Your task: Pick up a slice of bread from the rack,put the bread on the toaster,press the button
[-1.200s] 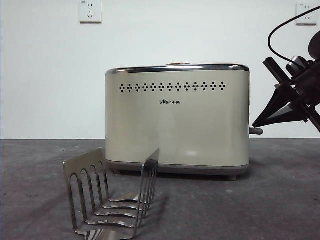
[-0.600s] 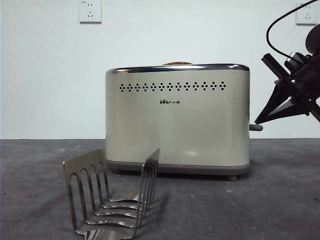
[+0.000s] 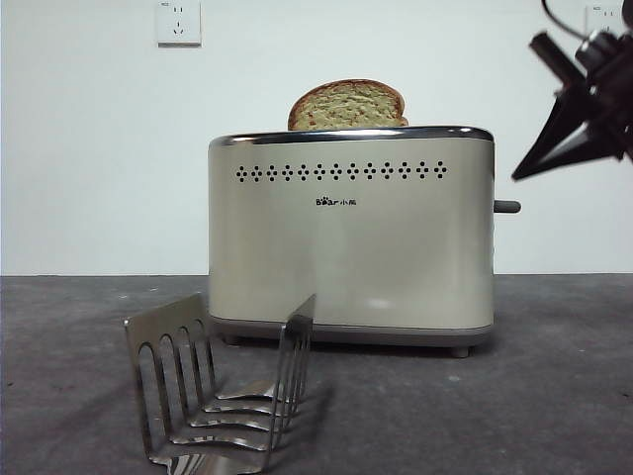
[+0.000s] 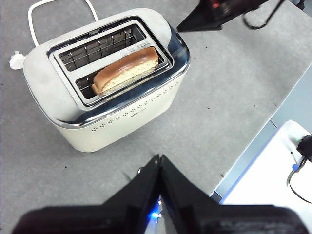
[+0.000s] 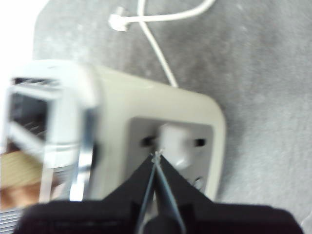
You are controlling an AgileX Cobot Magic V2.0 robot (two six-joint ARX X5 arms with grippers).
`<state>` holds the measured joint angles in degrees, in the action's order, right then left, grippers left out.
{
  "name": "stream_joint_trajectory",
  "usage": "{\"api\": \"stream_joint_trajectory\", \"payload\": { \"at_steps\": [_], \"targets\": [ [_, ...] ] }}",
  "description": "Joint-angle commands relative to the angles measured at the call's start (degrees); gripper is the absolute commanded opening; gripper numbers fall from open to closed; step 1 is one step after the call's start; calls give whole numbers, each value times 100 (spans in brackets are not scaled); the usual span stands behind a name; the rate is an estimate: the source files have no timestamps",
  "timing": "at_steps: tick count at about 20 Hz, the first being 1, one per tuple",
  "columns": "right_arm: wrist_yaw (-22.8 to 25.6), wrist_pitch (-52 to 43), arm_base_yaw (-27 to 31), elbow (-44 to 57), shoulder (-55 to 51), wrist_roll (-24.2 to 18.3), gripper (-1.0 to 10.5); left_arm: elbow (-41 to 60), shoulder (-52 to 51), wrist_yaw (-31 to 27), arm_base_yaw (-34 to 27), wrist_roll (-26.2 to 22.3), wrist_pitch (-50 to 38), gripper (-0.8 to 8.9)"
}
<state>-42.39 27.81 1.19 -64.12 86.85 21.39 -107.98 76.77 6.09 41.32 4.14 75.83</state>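
Slice of bread stands in the toaster slot nearest the front camera, domed top sticking up past the chrome rim. Button juts from the narrow side. Right gripper pressed together, above and just beside the button, not touching. Left gripper also pressed together, empty, high over the surface. Rack empty, in front of the toaster.

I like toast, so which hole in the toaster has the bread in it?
The slot nearer the side with the row of black holes holds the slice of bread. The other slot of the toaster shows only bare wire.
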Motion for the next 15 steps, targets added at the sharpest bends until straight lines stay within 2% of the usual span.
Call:
{"api": "stream_joint_trajectory", "payload": {
  "at_steps": [1,4,7,11,15],
  "targets": [
    [-4,170,-13,-2,-444,-66,-5,33,-17,-9,0,-55,-20,-8],
    [22,531,-13,-15,-1257,-66,-5,33,-17,-9,0,-122,-20,-8],
    [358,1102,-13,-146,-2223,-142,-5,33,-17,-9,0,-138,-20,-8],
    [1292,2249,-11,-789,-3377,-490,-4,33,-17,-7,0,-133,-20,-4],
    [2166,3136,-11,-1515,-3770,-852,-3,33,-15,-9,-4,-136,-22,-4]
  ]
}}
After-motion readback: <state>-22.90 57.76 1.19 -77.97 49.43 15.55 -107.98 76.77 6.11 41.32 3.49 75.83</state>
